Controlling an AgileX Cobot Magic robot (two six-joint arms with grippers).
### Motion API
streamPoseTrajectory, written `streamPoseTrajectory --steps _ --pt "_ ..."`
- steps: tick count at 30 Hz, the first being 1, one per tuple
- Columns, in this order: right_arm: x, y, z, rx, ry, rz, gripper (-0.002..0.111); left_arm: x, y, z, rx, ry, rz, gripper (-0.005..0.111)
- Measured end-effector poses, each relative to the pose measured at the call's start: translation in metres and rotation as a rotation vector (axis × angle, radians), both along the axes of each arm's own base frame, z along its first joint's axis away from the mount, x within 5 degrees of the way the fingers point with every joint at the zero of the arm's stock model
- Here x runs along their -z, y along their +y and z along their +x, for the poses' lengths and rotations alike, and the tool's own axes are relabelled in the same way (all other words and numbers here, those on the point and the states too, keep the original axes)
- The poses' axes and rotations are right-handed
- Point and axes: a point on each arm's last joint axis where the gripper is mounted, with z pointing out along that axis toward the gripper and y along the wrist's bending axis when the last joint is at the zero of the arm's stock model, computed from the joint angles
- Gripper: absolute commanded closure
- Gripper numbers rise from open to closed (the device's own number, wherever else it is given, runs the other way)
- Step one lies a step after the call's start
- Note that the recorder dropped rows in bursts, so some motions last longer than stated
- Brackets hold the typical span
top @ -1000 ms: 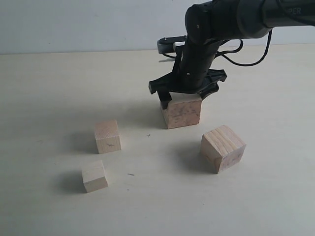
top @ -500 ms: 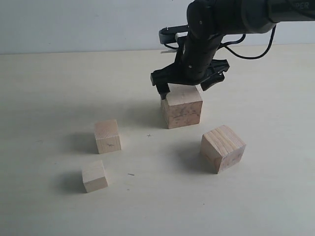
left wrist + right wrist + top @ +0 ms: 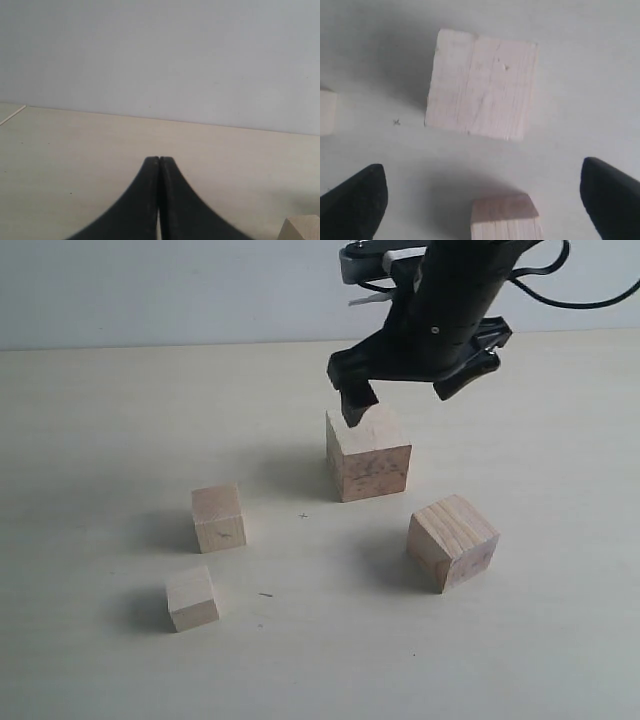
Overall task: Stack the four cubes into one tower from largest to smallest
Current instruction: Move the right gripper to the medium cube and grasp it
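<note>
The largest cube (image 3: 368, 455), with mottled grain, stands on the table, and my right gripper (image 3: 405, 390) hangs open just above it, holding nothing. In the right wrist view this cube (image 3: 482, 82) lies beyond the gripper (image 3: 482, 167), whose spread fingertips (image 3: 362, 192) touch nothing. The striped second cube (image 3: 452, 540) sits to the front right, turned at an angle; its top (image 3: 505, 217) shows between the fingers. Two paler small cubes (image 3: 218, 517) (image 3: 192, 597) rest apart at the left. My left gripper (image 3: 159, 160) is shut on nothing and is out of the exterior view.
The pale table (image 3: 120, 420) runs back to a grey wall (image 3: 150, 290). A light wooden corner (image 3: 300, 227) shows at the edge of the left wrist view; which cube it is cannot be told. The right arm's black cable (image 3: 590, 300) loops above the table.
My right gripper has risen from around the largest cube and shifted slightly right, jaws open. The cube stayed on the table. The other cubes have not moved.
</note>
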Motion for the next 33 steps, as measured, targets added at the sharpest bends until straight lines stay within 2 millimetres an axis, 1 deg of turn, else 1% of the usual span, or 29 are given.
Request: streamPoseTrajectory --steps 7,10,13,16,19,22,28,33 --pt "-0.003 -0.020 -0.052 -0.031 0.041 -0.019 0.009 0.000 0.000 0.000 0.000 0.000 0.000 0.107" --pt "0.002 -0.026 -0.066 -0.043 0.061 -0.031 0.009 0.000 0.000 0.000 0.000 0.000 0.000 0.107" --pt "0.011 -0.029 -0.073 -0.053 0.087 -0.044 0.009 0.000 0.000 0.000 0.000 0.000 0.000 0.107" --pt "0.022 -0.031 -0.078 -0.057 0.098 -0.049 0.009 0.000 0.000 0.000 0.000 0.000 0.000 0.107" --pt "0.028 -0.031 -0.078 -0.059 0.082 -0.044 0.009 0.000 0.000 0.000 0.000 0.000 0.000 0.107" --pt "0.036 -0.030 -0.075 -0.065 0.085 -0.047 0.009 0.000 0.000 0.000 0.000 0.000 0.000 0.107" --pt "0.063 -0.026 -0.067 -0.081 0.138 -0.071 0.009 0.000 0.000 0.000 0.000 0.000 0.000 0.107" --pt "0.078 -0.024 -0.062 -0.082 0.154 -0.076 0.009 0.000 0.000 0.000 0.000 0.000 0.000 0.107"
